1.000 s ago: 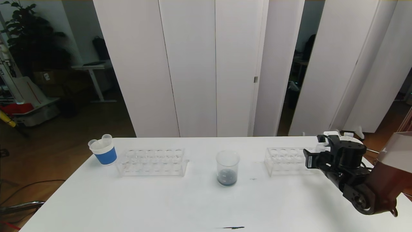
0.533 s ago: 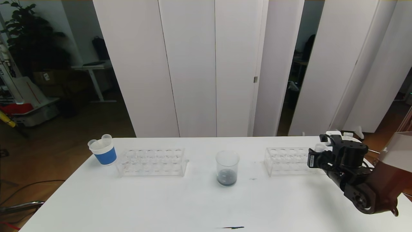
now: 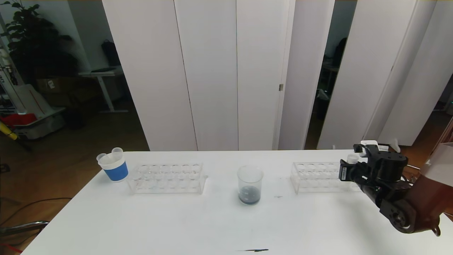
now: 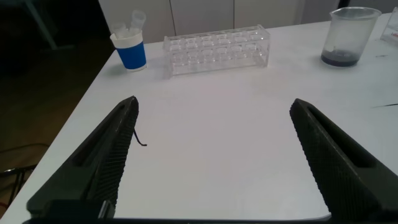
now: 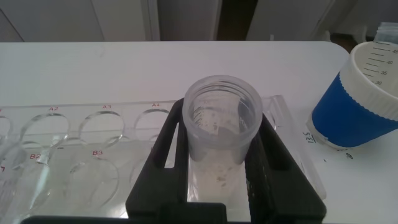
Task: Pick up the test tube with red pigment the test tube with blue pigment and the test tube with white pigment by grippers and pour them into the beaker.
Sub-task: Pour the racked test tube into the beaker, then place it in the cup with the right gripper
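The right hand point(image 5: 219, 171) is clenched around a small clear tube, its two black fingers point(image 5: 161, 158) pressing the tube's sides from either hand. This is the test tube with white pigment point(image 5: 222, 118): its open mouth faces the wrist camera, and pale milky specks cling to its inner wall and bottom. The tube stands upright at the right end of the right-hand rack point(image 3: 316, 177), a clear plastic rack with round holes labelled in red; whether its bottom sits in a hole or has been lifted out cannot be told. Just beside that end of the rack stands a blue-and-white paper cup point(image 5: 360, 96). In the head view the right hand point(image 3: 350, 161) sits at the far right of the white desk point(image 3: 212, 226), over the rack's right end. Farther left, near the middle of the desk, stands the beaker point(image 3: 250, 184), upright, with a dark bluish layer at its bottom. Beyond it lies a second clear rack point(image 3: 166, 177), and at its left end another blue-and-white cup point(image 3: 114, 165) holding small clear tubes. The left hand point(image 4: 214, 158) hovers released over the near left part of the desk, fingers spread wide, grasping nothing.
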Action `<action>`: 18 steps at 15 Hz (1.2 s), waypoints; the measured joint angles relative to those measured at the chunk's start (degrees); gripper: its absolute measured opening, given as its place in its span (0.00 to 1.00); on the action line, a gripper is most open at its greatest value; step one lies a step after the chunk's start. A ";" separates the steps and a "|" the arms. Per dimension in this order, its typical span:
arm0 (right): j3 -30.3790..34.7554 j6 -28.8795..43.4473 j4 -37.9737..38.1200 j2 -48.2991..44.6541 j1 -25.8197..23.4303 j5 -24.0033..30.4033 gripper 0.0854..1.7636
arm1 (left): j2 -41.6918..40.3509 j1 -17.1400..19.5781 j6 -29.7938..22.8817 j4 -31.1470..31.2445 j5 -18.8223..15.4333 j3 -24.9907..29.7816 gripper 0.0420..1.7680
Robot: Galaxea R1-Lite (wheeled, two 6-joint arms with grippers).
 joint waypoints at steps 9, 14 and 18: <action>-6.06 -0.20 4.86 -8.18 0.56 0.59 0.30 | 0.00 0.00 0.00 0.00 0.00 0.00 0.98; -24.92 -0.16 25.70 -10.56 0.59 1.57 0.30 | 0.00 0.00 0.00 0.00 0.02 0.00 0.98; -49.20 -0.02 51.19 -9.78 0.91 8.41 0.30 | 0.00 0.00 0.02 0.00 -0.02 0.00 0.98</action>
